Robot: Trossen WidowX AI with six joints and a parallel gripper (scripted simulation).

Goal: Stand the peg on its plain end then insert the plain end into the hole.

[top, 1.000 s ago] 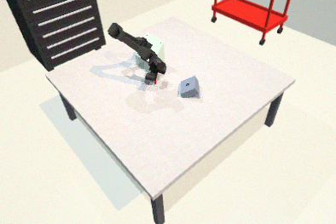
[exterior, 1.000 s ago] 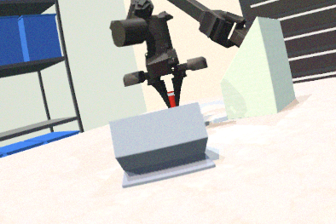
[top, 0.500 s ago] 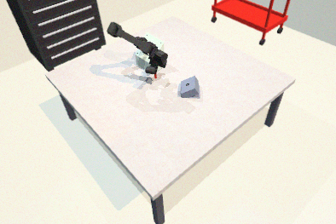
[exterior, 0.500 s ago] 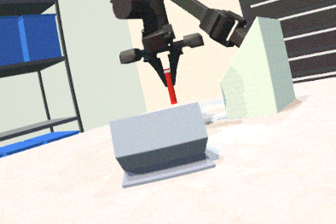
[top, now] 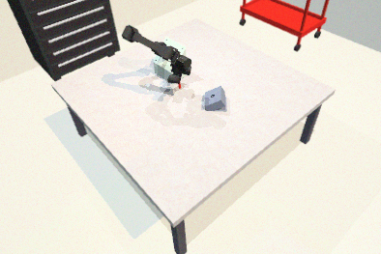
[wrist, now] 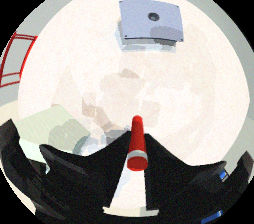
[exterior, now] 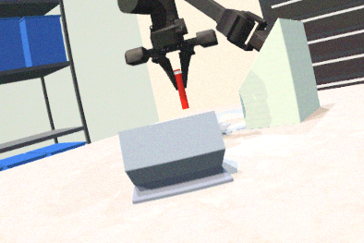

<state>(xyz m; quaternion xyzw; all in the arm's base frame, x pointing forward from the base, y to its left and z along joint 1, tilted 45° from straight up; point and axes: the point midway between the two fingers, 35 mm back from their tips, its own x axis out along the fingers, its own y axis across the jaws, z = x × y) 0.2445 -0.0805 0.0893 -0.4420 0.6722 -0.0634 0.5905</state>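
We grip the red peg above the worktop, banded end up.
Going left to right in the exterior view, our tool (exterior: 181,89) (wrist: 137,136) points down with its fingers drawn nearly together, closed on the red peg (top: 180,86) (exterior: 182,91) (wrist: 138,140) between them. We see the peg as a slim red cylinder, tilted slightly from upright, its white band (exterior: 177,71) (wrist: 137,156) near the upper end and its plain end lowest, clear of the worktop (top: 203,156) (exterior: 286,182) (wrist: 187,90). Below it in that view we see the grey-blue sloped block (top: 214,99) (exterior: 171,142) (wrist: 142,25), standing apart from the peg; our wrist view shows the round hole (top: 213,96) (wrist: 153,16) in its face. Rightmost is a pale green wedge-shaped block (exterior: 288,76) (wrist: 54,127).
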